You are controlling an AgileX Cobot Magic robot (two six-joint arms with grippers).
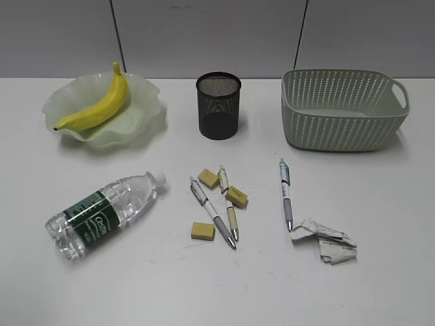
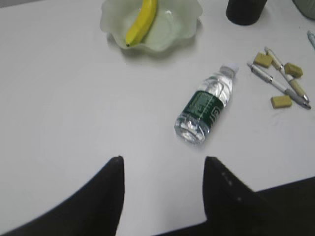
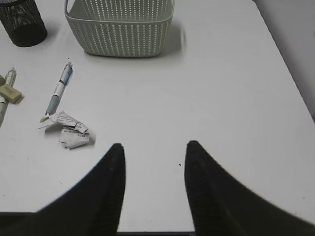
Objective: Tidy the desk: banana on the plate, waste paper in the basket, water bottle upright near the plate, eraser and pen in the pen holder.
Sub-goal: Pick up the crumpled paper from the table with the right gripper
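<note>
On the broad white tabletop a small clear plastic water bottle with a dark green label lies on its side, its long axis diagonal, the white cap pointed up-right toward the black mesh cylindrical pen holder. White lettering is seen on the label but cannot be read surely. A ripe yellow banana rests in the pale green ruffled glass plate, stem end toward the far wall. Crumpled white waste paper lies in front of the sage-green perforated basket, touching a pen tip. The left gripper and the right gripper are held partly open, gripping nothing, above bare tabletop.
</note>
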